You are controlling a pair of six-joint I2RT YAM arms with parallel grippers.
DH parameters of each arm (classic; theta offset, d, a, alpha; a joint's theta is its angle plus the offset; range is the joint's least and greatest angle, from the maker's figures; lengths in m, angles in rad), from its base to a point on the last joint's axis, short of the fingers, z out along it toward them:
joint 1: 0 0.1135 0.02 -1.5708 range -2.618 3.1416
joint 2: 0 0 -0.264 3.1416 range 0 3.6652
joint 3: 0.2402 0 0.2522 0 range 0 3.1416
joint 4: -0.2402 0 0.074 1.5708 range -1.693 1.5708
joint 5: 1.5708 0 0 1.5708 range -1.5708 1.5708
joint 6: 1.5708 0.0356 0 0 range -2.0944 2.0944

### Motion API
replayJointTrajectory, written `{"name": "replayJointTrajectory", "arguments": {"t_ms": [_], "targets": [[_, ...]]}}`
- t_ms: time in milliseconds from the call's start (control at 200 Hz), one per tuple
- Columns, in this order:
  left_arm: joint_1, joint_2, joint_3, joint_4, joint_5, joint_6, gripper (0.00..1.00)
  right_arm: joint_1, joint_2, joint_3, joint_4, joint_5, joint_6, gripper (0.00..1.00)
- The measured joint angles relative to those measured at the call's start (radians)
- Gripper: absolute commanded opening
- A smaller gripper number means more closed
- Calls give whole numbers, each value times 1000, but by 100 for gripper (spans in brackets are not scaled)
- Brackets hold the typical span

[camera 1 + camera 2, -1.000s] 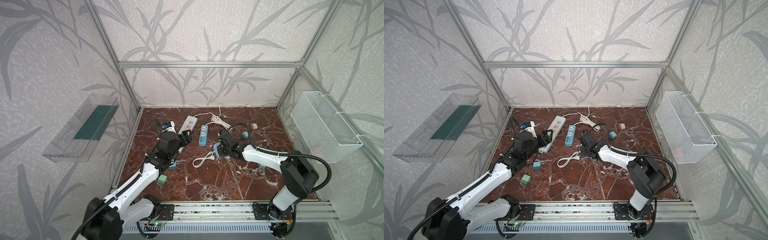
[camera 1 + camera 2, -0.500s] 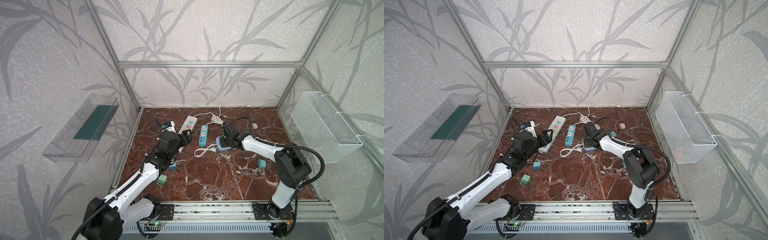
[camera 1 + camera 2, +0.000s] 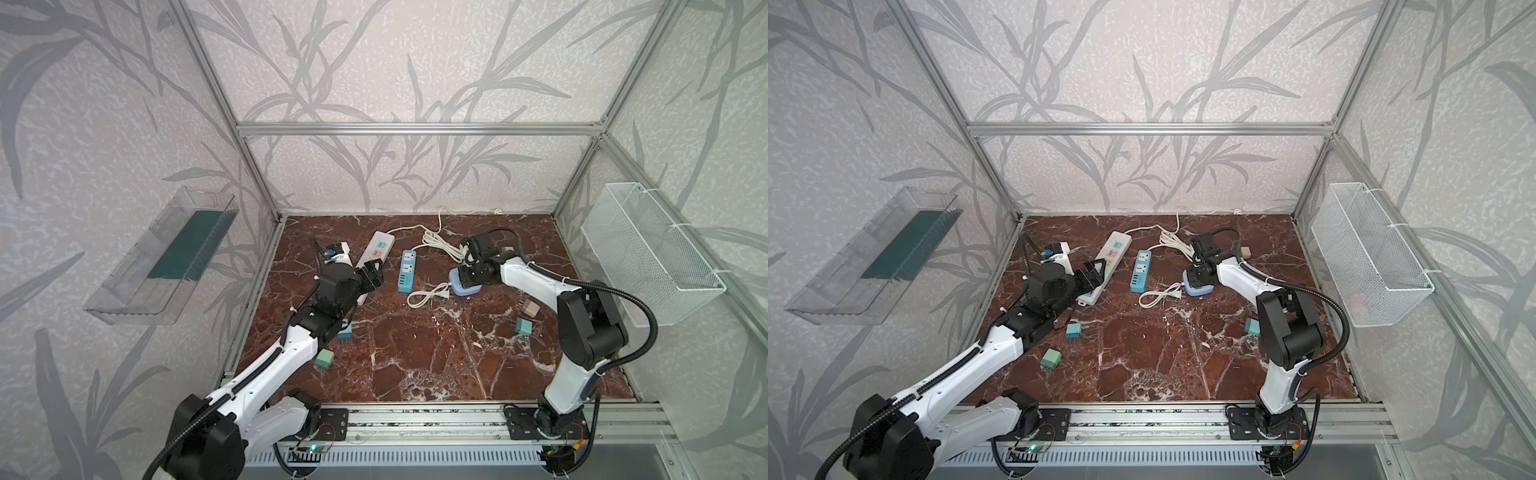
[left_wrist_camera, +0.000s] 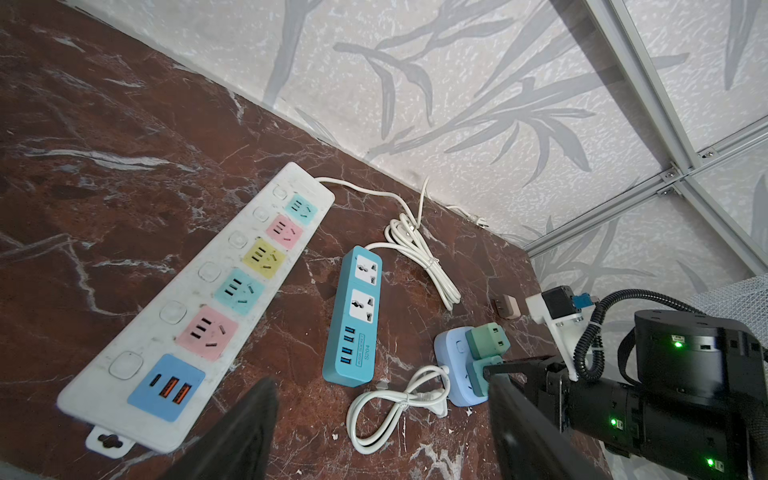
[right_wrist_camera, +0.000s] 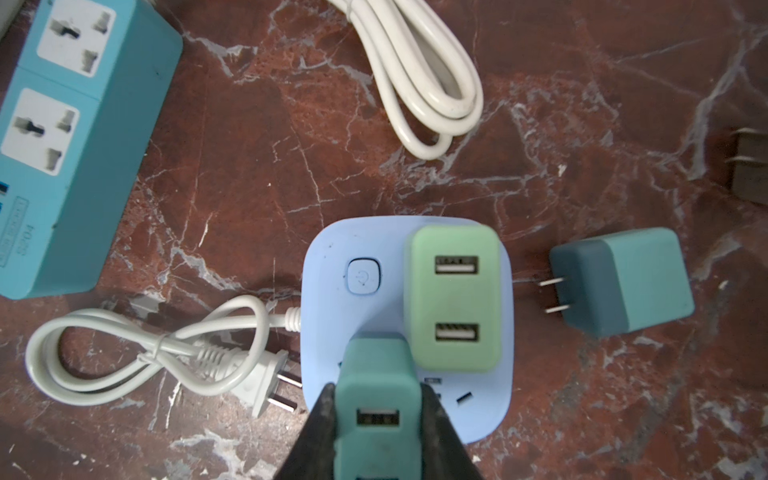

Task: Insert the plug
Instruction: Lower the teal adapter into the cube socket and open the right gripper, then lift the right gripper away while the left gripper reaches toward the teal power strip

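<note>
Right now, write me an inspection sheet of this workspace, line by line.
Surface: red marble tabletop, white-veined.
Job's things: teal plug stands on the light-blue socket hub, beside a green charger already in it; full seating cannot be told.
Clutter: white power strip, blue power strip, loose teal adapter lying beside the hub.
Grippers: right gripper clamps the teal plug; left gripper open, holding nothing, at the white power strip's near end.
Cables: coiled white cord; the hub's tied cord, its plug free.
Surroundings: wire basket, clear wall tray.
</note>
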Motion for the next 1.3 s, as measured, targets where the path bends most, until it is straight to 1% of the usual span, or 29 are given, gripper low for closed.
{"name": "replayJointTrajectory", "arguments": {"t_ms": [150,265,460,550,620,795,945,1185,1300], "targets": [[0,0,0,0,0,0,80,-3,7,-19,-131,-17,-10,54],[0,0,0,0,0,0,80,-5,-27,-17,-180,-17,-2,60],[0,2,0,1,4,0,80,-10,-192,-17,-190,-4,31,60],[0,6,0,6,4,0,80,-21,-228,-15,-165,10,49,59],[0,10,0,10,6,0,80,-35,-216,-6,-153,15,55,58],[10,39,0,24,30,-15,80,-68,-98,63,-154,-11,56,56],[17,52,-2,32,48,-24,80,-79,-37,76,-154,-19,55,55],[24,53,-5,45,61,-27,80,-90,-26,76,-142,-35,56,54],[26,62,-5,52,72,-34,80,-90,-32,72,-143,-46,64,58]]}}
